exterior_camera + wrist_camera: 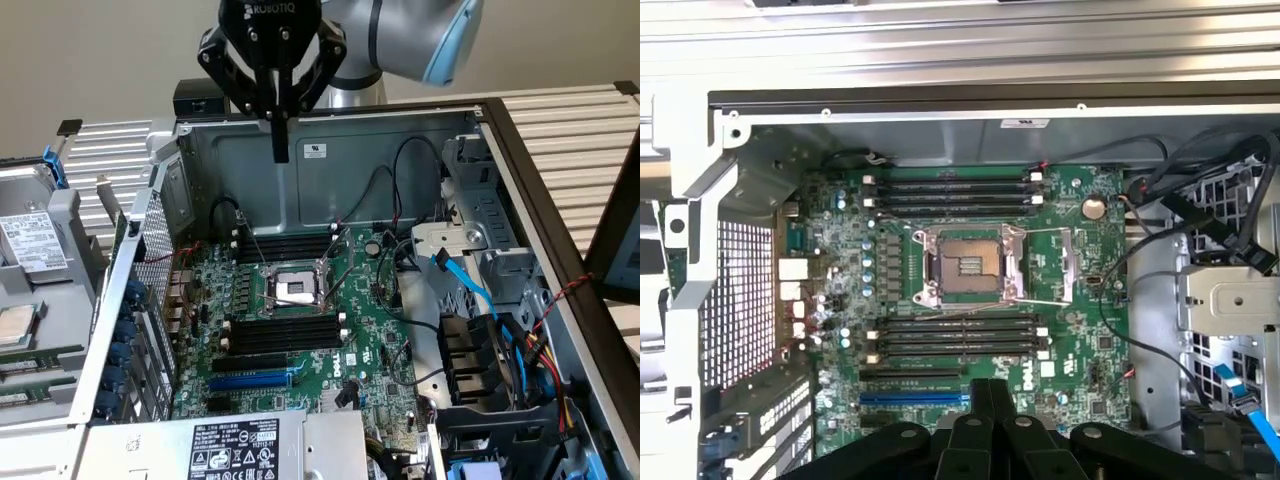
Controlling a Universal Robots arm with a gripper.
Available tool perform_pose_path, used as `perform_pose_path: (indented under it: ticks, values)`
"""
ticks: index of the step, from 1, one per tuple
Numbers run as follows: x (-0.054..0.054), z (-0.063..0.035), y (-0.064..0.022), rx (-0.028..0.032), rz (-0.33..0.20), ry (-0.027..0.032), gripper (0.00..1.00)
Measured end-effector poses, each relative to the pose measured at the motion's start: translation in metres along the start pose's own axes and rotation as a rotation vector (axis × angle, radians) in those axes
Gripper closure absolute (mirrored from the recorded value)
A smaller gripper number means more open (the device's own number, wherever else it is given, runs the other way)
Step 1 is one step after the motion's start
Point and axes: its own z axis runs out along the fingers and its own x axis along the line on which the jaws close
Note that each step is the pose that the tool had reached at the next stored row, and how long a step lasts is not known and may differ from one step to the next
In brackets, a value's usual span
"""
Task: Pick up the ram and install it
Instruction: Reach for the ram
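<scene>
Exterior view
pincer [282, 150]: clenched, its two fingers pressed together and pointing straight down; it hangs above the far wall of the computer case [330, 175], touching nothing.
arm [400, 40]: grey with a light blue cap, coming in over the far edge of the case.
ram: I cannot tell where it is.
motherboard [370, 340]: green, lying flat on the case floor.
CPU socket [293, 288]: in the middle of the board, with its metal frame around it.
far memory slots [285, 245]: black, between the socket and the far wall.
near memory slots [285, 332]: black with white end clips, just on the near side of the socket.
blue slot [250, 380]: nearer than the black slots, parallel to them.
blue cable [465, 285]: at the exterior view's right, running down beside the drive cage.
worktop [570, 125]: slatted metal, carrying the case.

Wrist view
pincer [990, 400]: black fingers [980, 415] closed against each other, high over the board, near the blue slot [915, 398].
CPU socket [968, 265]: between the two groups of black slots [955, 335].
coin battery [1093, 207]: beside the end of the far slots.
</scene>
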Motion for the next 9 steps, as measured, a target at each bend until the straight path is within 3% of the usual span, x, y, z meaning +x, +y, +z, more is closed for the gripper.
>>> perform_pose_path:
  ticks: [9]
  values:
    - [0.041,-0.001,-0.0053,-0.0002,0.0,0.0014,0.89]
